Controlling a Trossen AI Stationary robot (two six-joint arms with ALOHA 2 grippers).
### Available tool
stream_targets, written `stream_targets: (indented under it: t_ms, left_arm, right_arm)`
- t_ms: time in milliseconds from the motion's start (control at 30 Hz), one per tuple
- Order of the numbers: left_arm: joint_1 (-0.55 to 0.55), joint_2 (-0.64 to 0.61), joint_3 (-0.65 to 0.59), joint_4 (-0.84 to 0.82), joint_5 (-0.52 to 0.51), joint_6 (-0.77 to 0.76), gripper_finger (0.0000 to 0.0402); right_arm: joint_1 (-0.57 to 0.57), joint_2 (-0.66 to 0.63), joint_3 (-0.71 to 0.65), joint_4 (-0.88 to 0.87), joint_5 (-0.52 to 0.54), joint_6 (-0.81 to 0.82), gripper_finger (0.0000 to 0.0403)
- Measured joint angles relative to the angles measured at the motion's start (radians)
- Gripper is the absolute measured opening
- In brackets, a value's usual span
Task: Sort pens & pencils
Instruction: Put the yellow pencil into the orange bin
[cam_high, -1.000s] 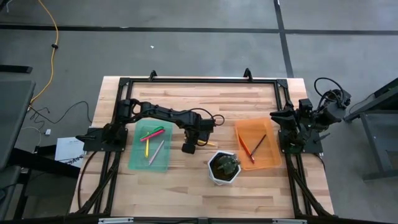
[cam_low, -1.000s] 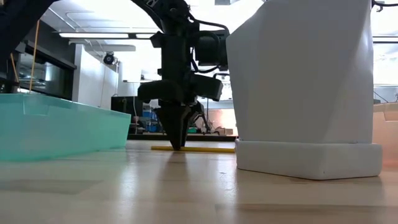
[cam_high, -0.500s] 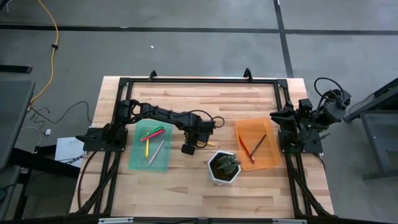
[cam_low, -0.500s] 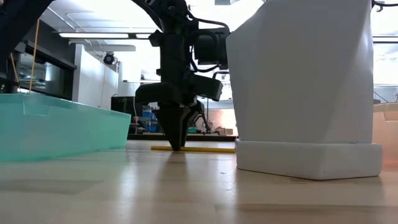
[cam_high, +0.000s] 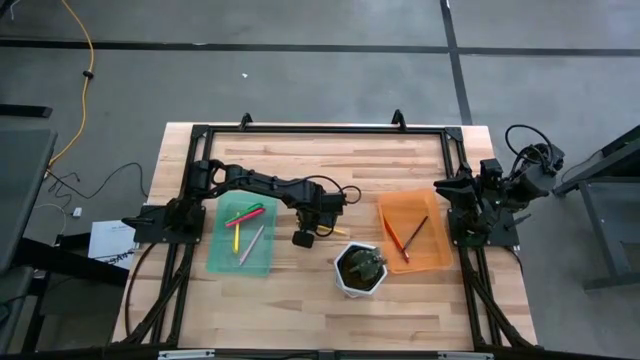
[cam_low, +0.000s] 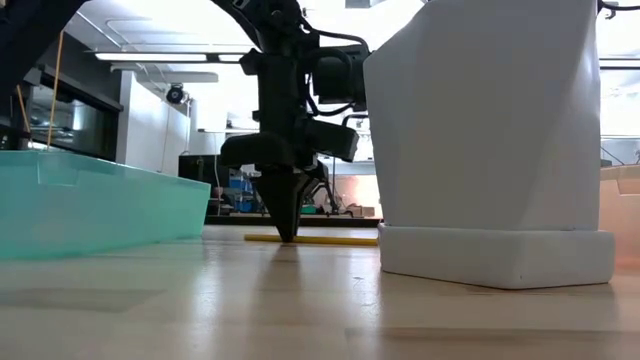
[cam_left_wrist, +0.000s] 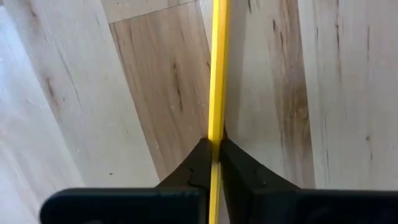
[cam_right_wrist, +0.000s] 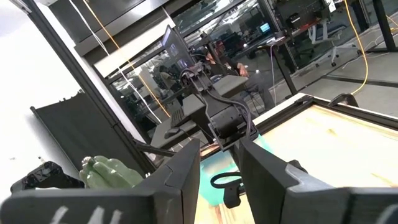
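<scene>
Wooden bench (cam_high: 300, 160), your left end effector (cam_high: 300, 238) down at its middle.
Your right end effector (cam_right_wrist: 219, 163) waits spread by the orange bin (cam_high: 440, 262); left fingers (cam_left_wrist: 198, 163) are pressed onto the yellow pencil (cam_left_wrist: 217, 74) lying flat between green bin (cam_high: 215, 262) and white pot (cam_low: 490, 140).

**Two dark arms on a black frame**

Both arms are matte black, built of chunky jointed segments. The left arm (cam_high: 265, 187) carries a boxy black block at its wrist, with a thin black cable looping out beside it. Its gripper (cam_low: 287, 228) ends in two black fingers (cam_left_wrist: 200, 163) that taper to a narrow wedge; each is flat-sided and smooth, rising from a broad black bar. The right arm (cam_high: 490, 195) is a compact black cluster with curled black cables on top. Its fingers (cam_right_wrist: 178, 180) are wide, flat black slabs with squared edges.
</scene>
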Motion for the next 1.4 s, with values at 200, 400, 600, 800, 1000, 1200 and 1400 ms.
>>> stream_targets:
  t_ms: [200,400,600,800,1000,1200,1400]
  left_arm:
    - [0.000,0.000,0.000,0.000,0.001,-0.001,0.0025]
    - [0.000,-0.002,0.000,0.002,0.007,-0.001,0.0009]
    - [0.000,-0.003,0.000,0.008,0.011,-0.001,0.0012]
    - [0.000,-0.003,0.000,0.008,0.011,-0.001,0.0017]
    - [0.000,-0.003,0.000,0.007,0.011,0.001,0.0008]
    - [0.000,-0.003,0.000,0.007,0.015,0.003,0.0013]
    - [0.000,-0.004,0.000,0.006,0.021,0.003,0.0010]
  right_arm:
    - [0.000,0.000,0.000,0.000,0.000,0.000,0.0103]
    - [0.000,0.000,0.000,0.000,0.000,0.000,0.0103]
    - [0.000,0.000,0.000,0.000,0.000,0.000,0.0103]
    - [0.000,0.000,0.000,0.000,0.006,0.000,0.0103]
    - [0.000,0.000,0.000,0.000,0.009,0.000,0.0103]
    - [0.000,0.000,0.000,0.000,0.009,0.000,0.0103]
    - [0.000,0.000,0.000,0.000,0.010,0.000,0.0103]
